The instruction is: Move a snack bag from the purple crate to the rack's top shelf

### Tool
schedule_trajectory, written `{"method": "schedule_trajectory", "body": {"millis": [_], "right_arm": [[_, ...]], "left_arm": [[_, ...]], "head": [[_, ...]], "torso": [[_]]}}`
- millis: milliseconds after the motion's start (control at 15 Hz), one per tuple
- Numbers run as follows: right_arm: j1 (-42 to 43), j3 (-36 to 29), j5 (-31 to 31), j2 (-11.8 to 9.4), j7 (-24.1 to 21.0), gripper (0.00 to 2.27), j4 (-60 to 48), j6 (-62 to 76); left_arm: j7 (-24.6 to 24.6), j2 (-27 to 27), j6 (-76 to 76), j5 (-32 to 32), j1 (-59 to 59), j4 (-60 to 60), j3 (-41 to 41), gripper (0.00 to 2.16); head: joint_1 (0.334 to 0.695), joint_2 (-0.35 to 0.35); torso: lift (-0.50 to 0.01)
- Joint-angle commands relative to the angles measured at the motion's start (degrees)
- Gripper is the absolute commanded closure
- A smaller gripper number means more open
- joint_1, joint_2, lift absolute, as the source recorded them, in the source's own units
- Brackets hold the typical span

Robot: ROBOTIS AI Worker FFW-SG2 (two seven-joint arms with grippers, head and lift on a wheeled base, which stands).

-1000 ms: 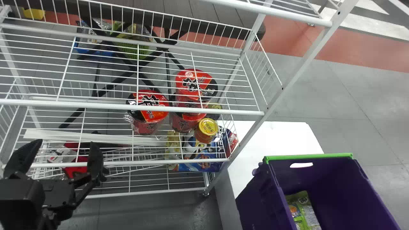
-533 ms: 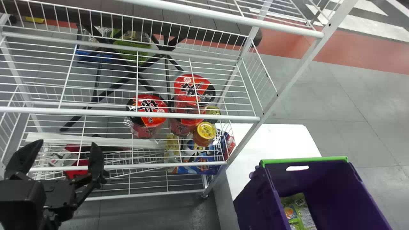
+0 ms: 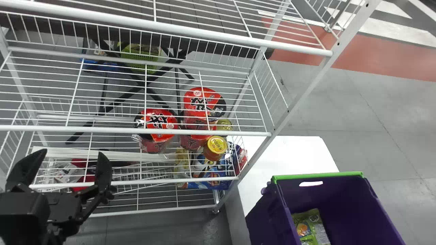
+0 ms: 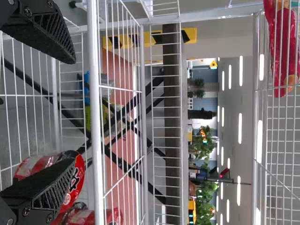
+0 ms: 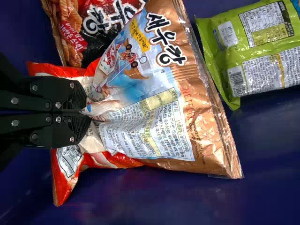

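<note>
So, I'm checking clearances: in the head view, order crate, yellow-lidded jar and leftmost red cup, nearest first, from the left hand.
1. Leftmost red cup, in the rack, right of the left hand.
2. Yellow-lidded jar, near the rack's right end.
3. Crate, beyond the rack, far right.

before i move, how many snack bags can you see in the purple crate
4: the copper-coloured bag pinched by the right gripper, a red bag beneath it, a black-and-red bag next to it, and a green bag nearby. More may be hidden.
</note>
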State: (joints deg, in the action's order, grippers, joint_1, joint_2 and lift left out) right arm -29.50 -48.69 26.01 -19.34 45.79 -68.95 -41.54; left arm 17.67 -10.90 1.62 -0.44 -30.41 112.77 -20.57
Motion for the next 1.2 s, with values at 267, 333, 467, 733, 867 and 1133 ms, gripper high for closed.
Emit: {"method": "schedule_trajectory", "body": {"millis": [267, 333, 467, 733, 867, 1133], "right_arm": [[0.0, 0.4, 0.0, 0.1, 0.0, 2.04, 0.0, 0.3], [0.0, 0.5, 0.0, 0.1, 0.0, 2.04, 0.0, 0.1], [0.0, 0.6, -0.1, 0.2, 0.0, 2.04, 0.0, 0.1], [0.1, 0.9, -0.1, 0.1, 0.0, 2.04, 0.0, -0.1], [0.3, 0.9, -0.1, 0.1, 0.1, 2.04, 0.0, -0.4], [0.9, 1.7, -0.3, 0.2, 0.3, 2.04, -0.4, -0.6]], "left_arm": [[0.2, 0.0, 0.0, 0.0, -0.2, 0.2, 0.0, 0.06], [0.2, 0.0, 0.0, 0.0, -0.2, 0.2, 0.1, 0.06], [0.2, 0.0, 0.0, 0.0, -0.2, 0.2, 0.1, 0.06], [0.1, 0.2, 0.0, 0.0, 0.0, 0.0, 0.2, 0.06], [0.2, 0.3, 0.0, 0.0, 0.3, -0.2, 0.2, 0.06], [0.1, 0.3, 0.0, 0.0, 0.3, -0.2, 0.3, 0.06]], "head": [[0.695, -0.35], [0.695, -0.35], [0.695, -0.35], [0.695, -0.35], [0.695, -0.35], [0.695, -0.35]], "torso": [[-0.321], [-0.317], [-0.309], [-0.293], [-0.284], [-0.269]]}}
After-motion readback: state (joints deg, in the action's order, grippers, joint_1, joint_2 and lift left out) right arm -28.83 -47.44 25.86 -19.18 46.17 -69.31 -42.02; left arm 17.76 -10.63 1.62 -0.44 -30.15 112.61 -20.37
